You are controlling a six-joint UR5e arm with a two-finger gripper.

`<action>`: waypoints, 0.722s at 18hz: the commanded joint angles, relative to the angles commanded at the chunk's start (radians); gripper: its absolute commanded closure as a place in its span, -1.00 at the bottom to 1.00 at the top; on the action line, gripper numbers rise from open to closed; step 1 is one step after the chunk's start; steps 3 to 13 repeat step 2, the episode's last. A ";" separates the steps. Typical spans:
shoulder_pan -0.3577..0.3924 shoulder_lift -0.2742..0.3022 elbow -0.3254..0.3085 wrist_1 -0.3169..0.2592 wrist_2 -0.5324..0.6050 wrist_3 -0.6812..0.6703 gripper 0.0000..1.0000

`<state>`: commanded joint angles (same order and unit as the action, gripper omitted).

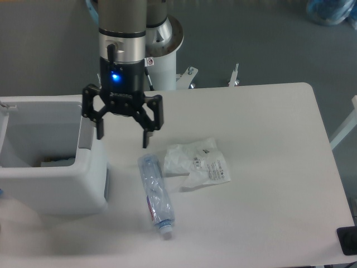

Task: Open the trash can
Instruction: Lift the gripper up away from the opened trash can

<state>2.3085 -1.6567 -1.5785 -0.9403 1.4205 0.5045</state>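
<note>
- The trash can (50, 173) is sitting at the left edge of the white surface (268, 167), with part of it running out of view on the left.
- Its top is standing open, so the inside of the bin is showing, and something pale is lying at the bottom, too dim to identify.
- A grey tab is showing on the bin's right rim, near the claw's left finger.
- The claw (122, 134) is hanging just to the right of the bin's right wall, above the surface, pointing downward.
- Its two black fingers are standing spread wide apart, with nothing between them.
- One finger (101, 127) is hanging just to the right of the bin's right rim; whether it is touching the rim cannot be told.
- The other finger (146, 137) is hanging just above the upper end of a clear plastic bottle (155, 195).
- A blue light is glowing on the claw's black body.
- The bottle is lying on its side on the surface, with its cap end pointing toward the near edge.
- A crumpled clear plastic bag (198, 162) with a printed label is lying just to the right of the bottle's upper end.
- The arm's white base post (164, 61) is standing behind the far edge of the surface.
</note>
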 joint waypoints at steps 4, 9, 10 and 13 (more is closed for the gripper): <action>0.005 -0.012 0.006 0.000 0.015 0.031 -1.00; 0.005 -0.012 0.006 0.000 0.015 0.031 -1.00; 0.005 -0.012 0.006 0.000 0.015 0.031 -1.00; 0.005 -0.012 0.006 0.000 0.015 0.031 -1.00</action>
